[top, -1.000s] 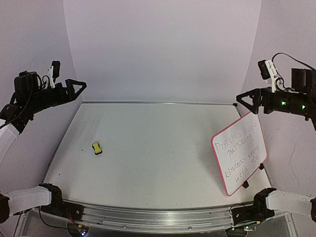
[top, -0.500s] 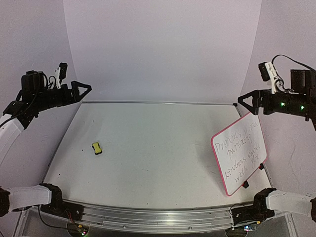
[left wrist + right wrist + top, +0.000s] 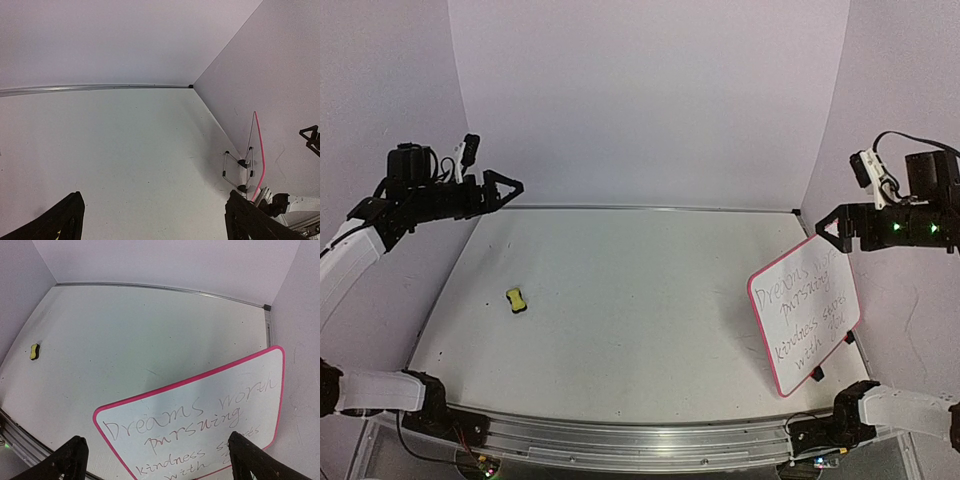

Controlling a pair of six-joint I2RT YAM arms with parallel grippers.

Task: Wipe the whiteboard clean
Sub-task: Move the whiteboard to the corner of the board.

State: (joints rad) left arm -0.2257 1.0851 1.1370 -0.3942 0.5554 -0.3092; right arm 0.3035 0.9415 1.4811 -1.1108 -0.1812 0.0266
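The whiteboard (image 3: 805, 312), white with a pink frame and dark handwritten lines, stands propped at a tilt at the table's right edge. The right wrist view shows its written face (image 3: 200, 415). In the left wrist view it appears edge-on (image 3: 258, 150) with its wire stand behind. My right gripper (image 3: 832, 227) hovers open above the board's top corner, nothing between its fingers (image 3: 156, 452). My left gripper (image 3: 508, 186) hangs open and empty (image 3: 154, 217) high over the far left of the table, pointing right.
A small yellow-and-black block (image 3: 517, 300) lies on the left part of the table, also in the right wrist view (image 3: 34, 351). A metal rail (image 3: 640, 432) runs along the near edge. Purple walls close in the back and both sides.
My left gripper has swung to the right, out over the table's far left corner. My right gripper has drifted slightly right and down, nearer the whiteboard's top.
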